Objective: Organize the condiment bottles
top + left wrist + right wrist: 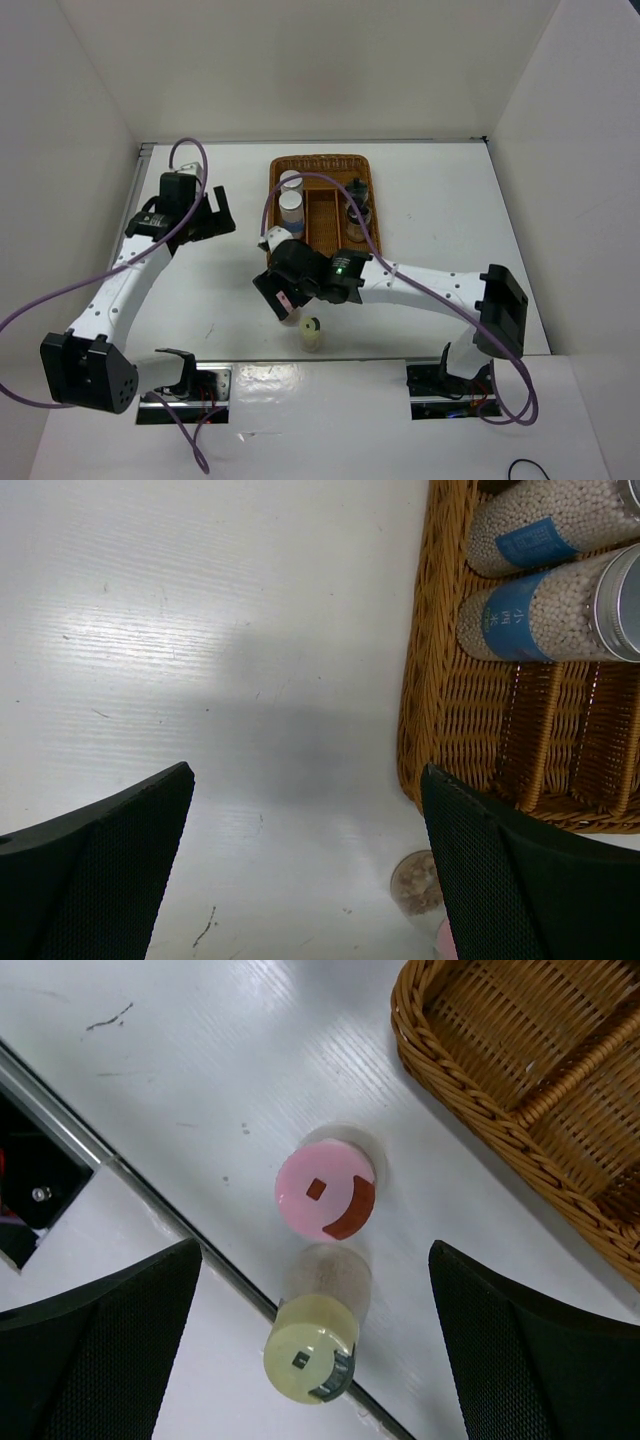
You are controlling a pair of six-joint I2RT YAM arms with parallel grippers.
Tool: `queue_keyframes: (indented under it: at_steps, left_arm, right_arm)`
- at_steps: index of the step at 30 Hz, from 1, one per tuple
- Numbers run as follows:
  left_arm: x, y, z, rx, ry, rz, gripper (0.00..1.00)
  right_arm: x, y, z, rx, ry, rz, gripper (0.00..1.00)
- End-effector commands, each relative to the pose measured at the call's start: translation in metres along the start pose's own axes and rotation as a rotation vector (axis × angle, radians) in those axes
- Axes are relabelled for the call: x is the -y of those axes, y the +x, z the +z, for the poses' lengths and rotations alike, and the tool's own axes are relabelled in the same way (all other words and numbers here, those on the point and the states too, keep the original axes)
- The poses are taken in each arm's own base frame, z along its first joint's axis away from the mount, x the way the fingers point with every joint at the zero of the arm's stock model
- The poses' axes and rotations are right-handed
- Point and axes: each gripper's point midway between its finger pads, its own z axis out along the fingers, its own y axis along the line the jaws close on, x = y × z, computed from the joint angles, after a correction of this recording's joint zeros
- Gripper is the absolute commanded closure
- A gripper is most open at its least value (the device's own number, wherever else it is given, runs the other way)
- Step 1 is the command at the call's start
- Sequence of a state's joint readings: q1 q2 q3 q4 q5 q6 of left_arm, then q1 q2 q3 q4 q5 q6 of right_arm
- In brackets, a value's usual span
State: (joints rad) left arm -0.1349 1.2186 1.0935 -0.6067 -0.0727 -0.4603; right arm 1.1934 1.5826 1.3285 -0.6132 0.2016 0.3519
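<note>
Hovering low over the near middle of the white table (440, 200), the right gripper (312, 1252) is spreading its two black fingers wide and is gripping nothing. Directly beneath it, the pink-capped bottle (325, 1190) is standing upright just off the near left corner of the wicker basket (320, 160). The yellow-capped bottle (310, 1360) is standing just beside it on the near side, close to the table's near edge.

The left gripper (307, 775) is waiting fully open and empty at the basket's left side. Inside the basket, the silver-capped bottles (291, 203) are sitting in the left compartment and the black-topped bottles (358, 213) in the right one. The middle compartment appears to be holding no bottle, though the top view is too small to be sure.

The step in hand is probably picking up the pink-capped bottle. To do it well, the right gripper should be shifting slightly toward the far side until the pink cap is lying midway between the fingers. It should then be lowering straight down around the bottle's body and closing gently, keeping its fingers off the yellow-capped neighbour and the basket rim.
</note>
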Motion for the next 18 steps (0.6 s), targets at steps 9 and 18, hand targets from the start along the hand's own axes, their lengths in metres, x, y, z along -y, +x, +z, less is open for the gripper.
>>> queue_keyframes:
  at_steps: [9, 18]
  left_arm:
    - [-0.003, -0.022, -0.012, 0.073, 0.018, -0.007, 0.0]
    - [-0.009, -0.028, -0.023, 0.111, 0.001, 0.005, 0.0]
  right_arm:
    - [-0.008, -0.012, 0.035, 0.057, 0.004, 0.06, 0.01]
    - [-0.007, 0.006, 0.055, 0.011, 0.021, 0.095, 0.06]
